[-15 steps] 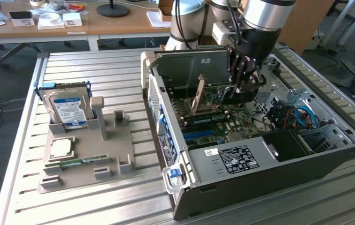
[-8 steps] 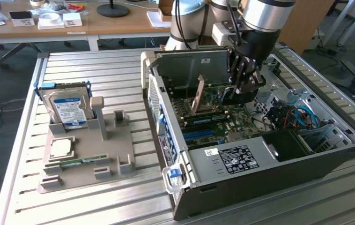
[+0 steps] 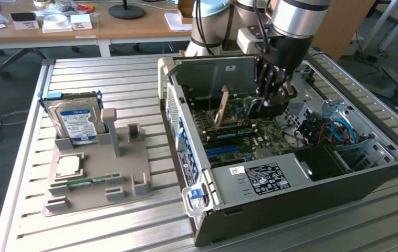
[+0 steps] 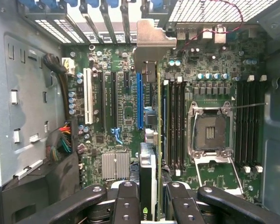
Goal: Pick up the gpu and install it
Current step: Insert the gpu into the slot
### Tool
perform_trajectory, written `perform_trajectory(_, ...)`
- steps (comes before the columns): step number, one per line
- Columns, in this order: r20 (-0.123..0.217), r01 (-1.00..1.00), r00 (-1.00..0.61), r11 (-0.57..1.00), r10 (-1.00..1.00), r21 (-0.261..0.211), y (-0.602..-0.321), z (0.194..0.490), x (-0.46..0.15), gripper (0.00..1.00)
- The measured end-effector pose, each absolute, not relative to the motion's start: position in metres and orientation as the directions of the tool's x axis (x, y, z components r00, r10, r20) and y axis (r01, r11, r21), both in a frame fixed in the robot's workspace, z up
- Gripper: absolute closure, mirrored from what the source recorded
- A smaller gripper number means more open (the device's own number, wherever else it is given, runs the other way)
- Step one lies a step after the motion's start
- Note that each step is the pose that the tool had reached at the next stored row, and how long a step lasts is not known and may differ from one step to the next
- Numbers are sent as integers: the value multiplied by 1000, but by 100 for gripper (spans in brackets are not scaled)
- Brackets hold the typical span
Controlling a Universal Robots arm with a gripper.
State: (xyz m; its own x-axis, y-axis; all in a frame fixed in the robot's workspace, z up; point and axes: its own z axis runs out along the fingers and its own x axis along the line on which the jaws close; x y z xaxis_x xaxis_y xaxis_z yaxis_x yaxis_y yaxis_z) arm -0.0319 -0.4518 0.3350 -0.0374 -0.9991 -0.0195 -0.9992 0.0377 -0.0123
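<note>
The gripper (image 3: 269, 102), black and multi-fingered, is closed partway on the gpu (image 3: 221, 107), a thin green circuit card with a silver metal bracket. In the exterior view the bracket sits at nine o'clock from the fingers. In the wrist view the card (image 4: 149, 161) runs edge-on out from between the gripper (image 4: 151, 205) fingers.

At nine o'clock from the case, a grey moulded tray (image 3: 132, 173) holds an upright silver hard drive with a blue label (image 3: 76, 123), a square flat processor chip (image 3: 69, 164) and a narrow green RAM stick (image 3: 87, 181). The open black and grey computer case (image 3: 283, 184) holds a green motherboard (image 3: 251, 139), and the gpu hangs inside it, over the board, just beside a long blue slot (image 4: 140, 100). Whether it touches a slot I cannot tell.

The card stands on edge. Its long axis runs from three o'clock at the gripper to nine o'clock, bracket end towards the case's slotted rear wall (image 3: 178, 113). The bracket leans, its top towards one o'clock.
</note>
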Motion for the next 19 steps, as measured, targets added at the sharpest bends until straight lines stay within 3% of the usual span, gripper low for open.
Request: perform_trajectory(19,-20,-999,-36,37,-999,-17,-456,326,-38,73)
